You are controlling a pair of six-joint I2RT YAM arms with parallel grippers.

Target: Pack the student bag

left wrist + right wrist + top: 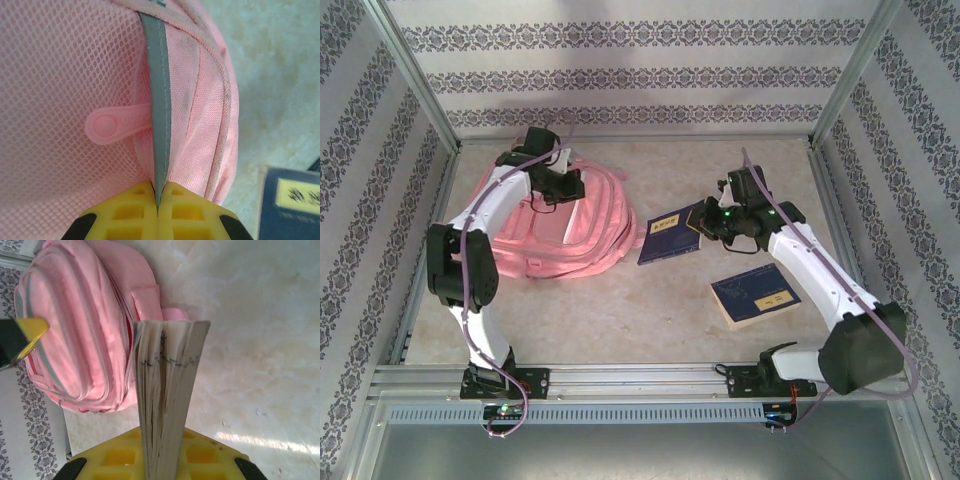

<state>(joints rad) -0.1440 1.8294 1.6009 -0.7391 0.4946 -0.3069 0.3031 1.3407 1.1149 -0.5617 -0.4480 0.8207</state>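
Packing looks barely begun, judging by how things lie. Nearest the arm bases, one blue book (757, 296) lies flat on the table (620, 320), well apart from either arm's fingers. Further in, the right gripper (160, 452) pinches a second blue book (167, 385) across its covers, near the student bag (520, 238) but not yet inside it. Farthest back on the left, the bag lies on the table, and the left gripper (157, 200) is pressed together on its grey trim strip (159, 85). The overhead view gives the layout and the spare book. The left wrist view reveals the pinch on the trim and a pink zip tab (107, 125) against mesh. The right wrist view shows the book's fanned page edges. Whether the bag is open cannot be told.
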